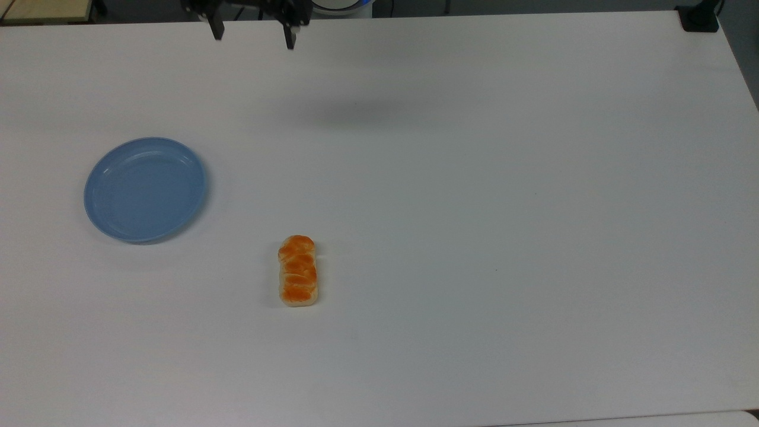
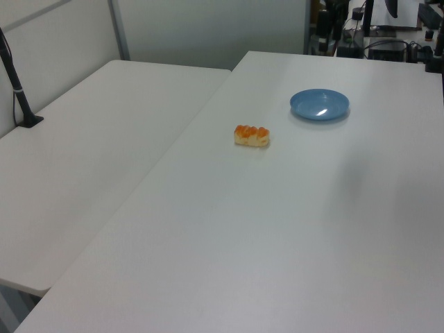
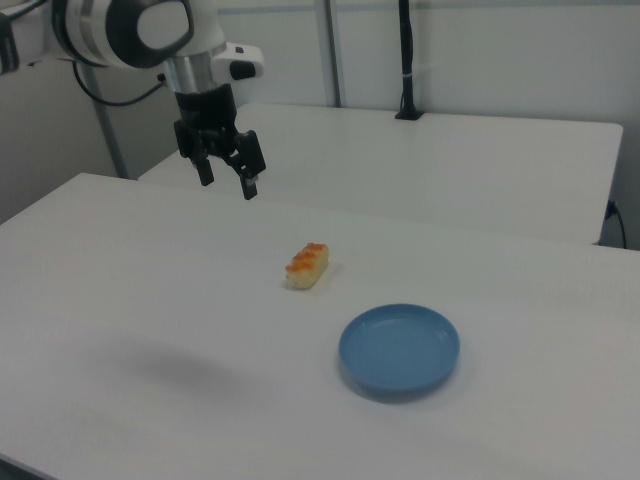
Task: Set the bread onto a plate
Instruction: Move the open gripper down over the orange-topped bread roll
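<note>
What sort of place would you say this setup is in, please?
Probably a robotics lab or office workroom: a robot arm's gripper hangs over plain white tables pushed together, partition panels stand behind, and cables and equipment sit at the far edge.

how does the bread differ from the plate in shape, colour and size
The bread is an oblong loaf; the plate is round and shallow. The bread is orange-brown on top with pale sides; the plate is plain light blue. The bread is shorter than the plate is wide. Both rest on the white table, apart.
</note>
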{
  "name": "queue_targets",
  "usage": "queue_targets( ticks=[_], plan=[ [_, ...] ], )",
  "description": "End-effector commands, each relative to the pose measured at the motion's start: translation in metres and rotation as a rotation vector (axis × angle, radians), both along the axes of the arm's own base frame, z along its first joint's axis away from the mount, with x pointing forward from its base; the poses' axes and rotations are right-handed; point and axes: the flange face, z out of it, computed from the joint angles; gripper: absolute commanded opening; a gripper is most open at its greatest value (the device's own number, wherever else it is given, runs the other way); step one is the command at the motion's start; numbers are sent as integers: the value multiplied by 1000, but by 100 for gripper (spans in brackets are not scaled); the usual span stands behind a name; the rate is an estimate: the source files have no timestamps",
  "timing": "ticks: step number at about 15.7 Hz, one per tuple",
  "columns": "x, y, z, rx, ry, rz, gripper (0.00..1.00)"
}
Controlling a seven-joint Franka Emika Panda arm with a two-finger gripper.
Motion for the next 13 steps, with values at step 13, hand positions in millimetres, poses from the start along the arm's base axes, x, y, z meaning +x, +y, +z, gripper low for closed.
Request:
queue_targets(
  ticks=[13],
  plan=[
    [112,15,-170,-74,7,100,100]
  ],
)
